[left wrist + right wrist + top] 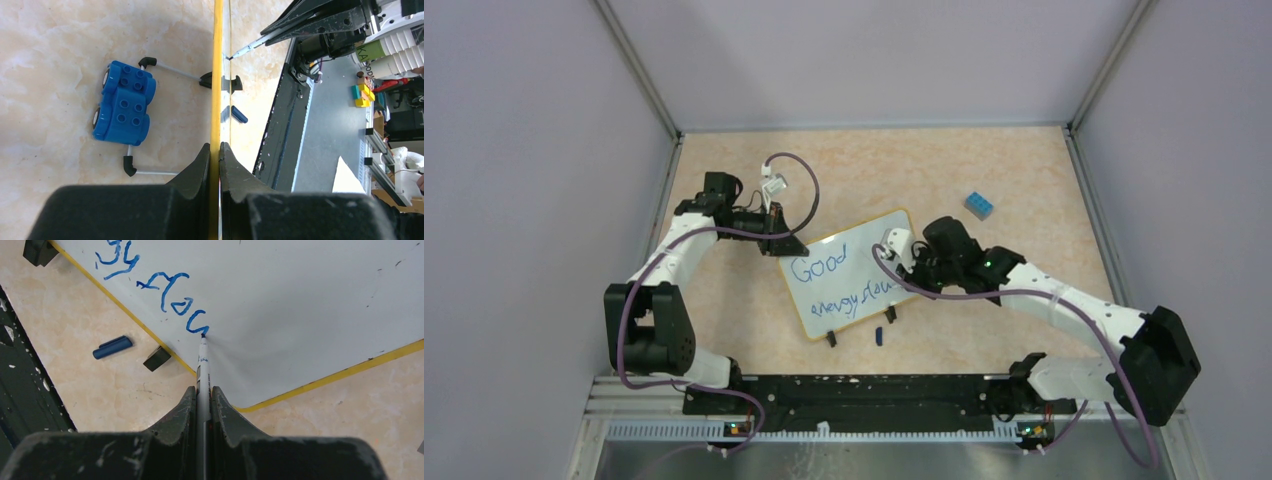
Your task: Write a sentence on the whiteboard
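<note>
The whiteboard [871, 244], white with a yellow rim, stands tilted at the table's middle. My left gripper [786, 243] is shut on its upper left corner; in the left wrist view the yellow rim [218, 75] runs edge-on between the closed fingers of that gripper [220, 147]. The blue sentence [817, 267] reads "Good" over a scrawled second line [170, 295]. My right gripper [896, 256] is shut on a marker [203, 365]. The marker's tip touches the board at the end of the second line, and my right gripper [202, 392] sits near the board's lower right corner.
The marker's blue cap [879, 335] lies on the table just in front of the board, beside a black clip foot [157, 358]. A blue brick block [980, 206] sits behind the board to the right and shows in the left wrist view [122, 102].
</note>
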